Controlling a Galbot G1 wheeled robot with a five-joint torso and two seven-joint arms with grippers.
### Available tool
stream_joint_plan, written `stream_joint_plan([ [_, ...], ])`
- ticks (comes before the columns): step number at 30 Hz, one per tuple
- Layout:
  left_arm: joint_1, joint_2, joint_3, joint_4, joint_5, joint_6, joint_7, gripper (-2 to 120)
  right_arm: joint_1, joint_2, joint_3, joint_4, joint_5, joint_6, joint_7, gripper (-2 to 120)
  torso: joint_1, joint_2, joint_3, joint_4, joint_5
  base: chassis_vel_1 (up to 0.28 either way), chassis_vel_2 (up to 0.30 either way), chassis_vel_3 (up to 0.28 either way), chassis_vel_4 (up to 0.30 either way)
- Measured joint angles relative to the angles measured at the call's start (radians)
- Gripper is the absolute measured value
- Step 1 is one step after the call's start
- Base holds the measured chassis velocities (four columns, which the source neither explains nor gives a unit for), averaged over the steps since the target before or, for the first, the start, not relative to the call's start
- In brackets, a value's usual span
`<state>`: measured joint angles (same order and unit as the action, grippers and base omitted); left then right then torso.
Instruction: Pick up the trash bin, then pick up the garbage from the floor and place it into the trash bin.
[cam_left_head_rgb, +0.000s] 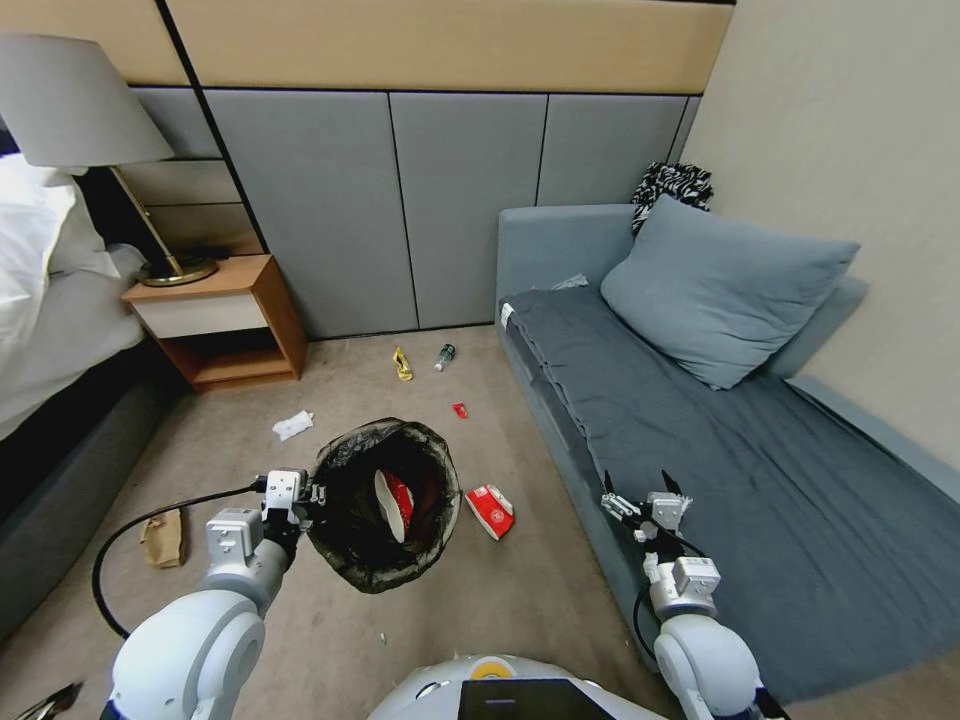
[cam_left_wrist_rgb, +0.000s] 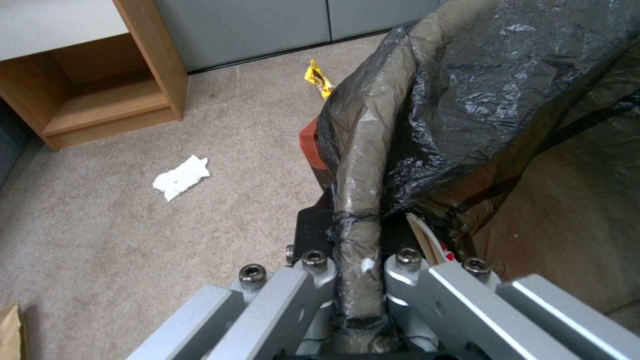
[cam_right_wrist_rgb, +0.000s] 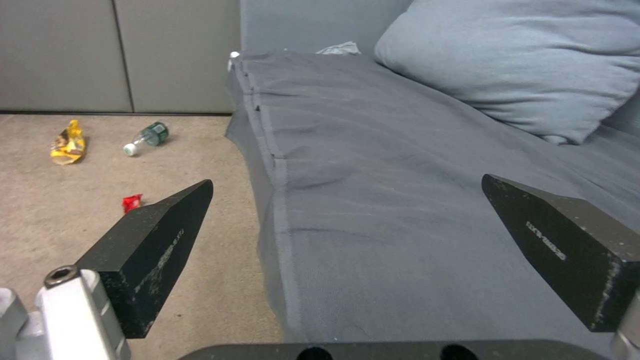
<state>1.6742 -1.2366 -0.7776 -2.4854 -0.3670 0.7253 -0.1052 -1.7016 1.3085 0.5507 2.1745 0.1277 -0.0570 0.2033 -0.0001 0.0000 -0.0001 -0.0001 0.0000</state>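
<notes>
One red-and-white flattened carton (cam_left_head_rgb: 395, 503) sits inside the small round black-bagged trash bin (cam_left_head_rgb: 384, 503), rim pinched in the left gripper (cam_left_wrist_rgb: 359, 272) jaws; right gripper (cam_right_wrist_rgb: 347, 230) jaws spread, empty over the grey sofa (cam_right_wrist_rgb: 373, 165), yellow snack wrapper (cam_right_wrist_rgb: 67, 142) and small green bottle (cam_right_wrist_rgb: 149, 137) beyond them.

Only lettering in view: a small pale printed word on the side face of each black finger (cam_right_wrist_rgb: 543, 245) of the right end effector (cam_right_wrist_rgb: 347, 220), too small to read. Red-and-white carton (cam_left_head_rgb: 490, 510) on the floor has white markings, not legible. Yellow wrapper (cam_right_wrist_rgb: 67, 144) print also unreadable. No numbers or signs readable anywhere else.
</notes>
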Motion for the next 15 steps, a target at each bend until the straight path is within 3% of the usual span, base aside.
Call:
stream_joint_plan([
  [7,0.003,0.005,-0.019,-0.011,-0.030,0.000,-0.021,1,0.061,-0.043,-0.015,0.009,0.052,-0.062,-0.010,100,0.000,0.000,0.000,0.0000,0.0000,0.000,0.000,0.000,0.000],
  [13,0.020,0.001,-0.034,-0.014,-0.032,0.008,-0.012,1,0.162,-0.140,-0.076,0.023,0.156,-0.144,0.016,100,0.000,0.000,0.000,0.0002,0.0001,0.000,0.000,0.000,0.000],
  [15,0.021,0.001,-0.032,-0.015,-0.028,0.008,-0.011,1,0.209,-0.204,-0.110,0.016,0.207,-0.165,0.030,100,0.000,0.000,0.000,0.0002,0.0000,0.000,0.000,0.000,0.000],
])
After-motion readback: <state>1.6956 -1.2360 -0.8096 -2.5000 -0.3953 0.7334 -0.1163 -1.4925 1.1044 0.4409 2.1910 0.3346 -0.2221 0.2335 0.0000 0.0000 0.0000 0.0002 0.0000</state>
